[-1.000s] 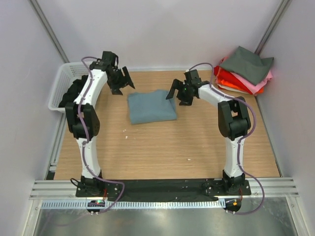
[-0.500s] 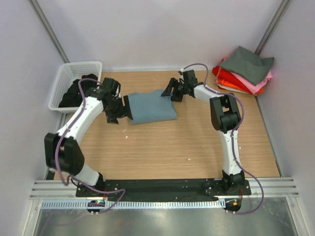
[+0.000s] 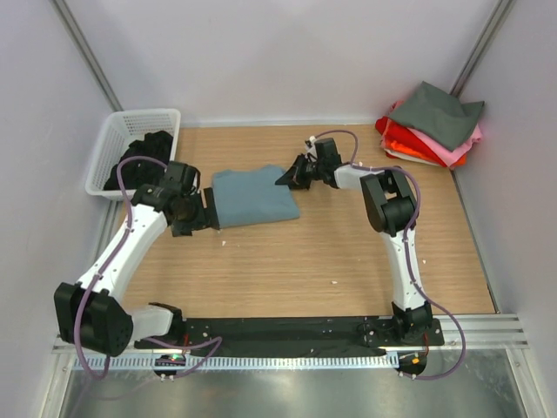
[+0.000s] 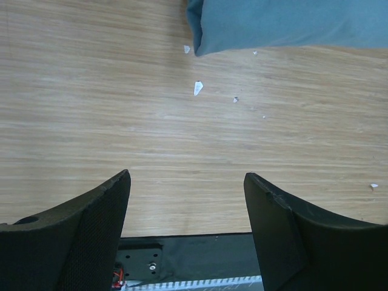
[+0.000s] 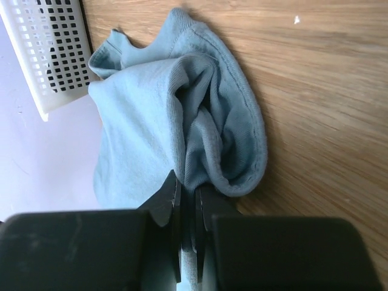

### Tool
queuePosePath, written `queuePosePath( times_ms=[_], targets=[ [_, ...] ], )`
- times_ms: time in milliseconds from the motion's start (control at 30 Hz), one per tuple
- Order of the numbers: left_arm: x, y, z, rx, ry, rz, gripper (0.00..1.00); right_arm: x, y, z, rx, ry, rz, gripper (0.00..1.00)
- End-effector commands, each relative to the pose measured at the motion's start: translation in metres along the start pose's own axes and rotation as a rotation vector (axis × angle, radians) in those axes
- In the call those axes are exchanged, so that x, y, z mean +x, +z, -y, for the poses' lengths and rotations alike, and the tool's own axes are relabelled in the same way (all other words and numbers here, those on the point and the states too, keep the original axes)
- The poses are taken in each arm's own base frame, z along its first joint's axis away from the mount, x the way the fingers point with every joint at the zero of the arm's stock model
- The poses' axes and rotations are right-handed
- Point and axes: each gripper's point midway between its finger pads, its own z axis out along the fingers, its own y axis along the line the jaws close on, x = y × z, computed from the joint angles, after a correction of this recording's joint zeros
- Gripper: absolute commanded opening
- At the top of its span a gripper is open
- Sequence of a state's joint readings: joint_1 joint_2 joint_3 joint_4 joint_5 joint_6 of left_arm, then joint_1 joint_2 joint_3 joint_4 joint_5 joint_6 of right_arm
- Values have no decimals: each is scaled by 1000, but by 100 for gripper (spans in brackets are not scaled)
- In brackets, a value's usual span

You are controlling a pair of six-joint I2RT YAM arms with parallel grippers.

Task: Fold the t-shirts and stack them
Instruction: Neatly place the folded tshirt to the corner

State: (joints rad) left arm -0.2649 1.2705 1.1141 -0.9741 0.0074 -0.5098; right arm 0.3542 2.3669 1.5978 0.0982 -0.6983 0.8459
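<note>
On the wooden table (image 3: 331, 252), right jaws pinch the blue-grey t-shirt (image 3: 254, 197) while left jaws gape near it.

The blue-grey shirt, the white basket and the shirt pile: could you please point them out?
blue-grey shirt (image 3: 254, 197), top view, middle of the folded cloth.
white basket (image 3: 139, 120), top view, its far lattice wall.
shirt pile (image 3: 435, 111), top view, its topmost layer.

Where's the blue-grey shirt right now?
In the top view, the blue-grey t-shirt lies left of table centre, between the left end effector and the right end effector pinching its edge.
</note>
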Motion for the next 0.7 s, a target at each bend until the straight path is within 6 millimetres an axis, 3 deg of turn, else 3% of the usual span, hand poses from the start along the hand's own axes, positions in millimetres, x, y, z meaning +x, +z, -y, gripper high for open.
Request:
queuePosePath(
  times_ms=[0, 67, 200, 433, 567, 600, 633, 667],
  targets=[
    [-10, -12, -6, 14, 40, 120, 77, -43, -30, -55, -78, -64, 100, 1],
    [-7, -11, -14, -9, 47, 148, 76, -60, -47, -67, -70, -101, 142, 1],
    [-9, -31, -14, 14, 20, 214, 76, -94, -82, -76, -13, -126, 184, 2],
    [-2, -58, -31, -41, -1, 272, 77, -147, -134, -78, 48, -148, 282, 2],
    [-4, -66, -26, 14, 2, 332, 77, -178, -164, -79, 66, -147, 356, 1],
    [-5, -66, -25, 23, -5, 345, 77, -187, -174, -92, 63, -165, 378, 1],
    [-6, -63, -24, 32, -10, 361, 78, -193, -174, -87, 77, -165, 385, 1],
    [-7, -64, -24, 35, -15, 369, 78, -206, -189, -102, 61, -196, 424, 1]
  ],
)
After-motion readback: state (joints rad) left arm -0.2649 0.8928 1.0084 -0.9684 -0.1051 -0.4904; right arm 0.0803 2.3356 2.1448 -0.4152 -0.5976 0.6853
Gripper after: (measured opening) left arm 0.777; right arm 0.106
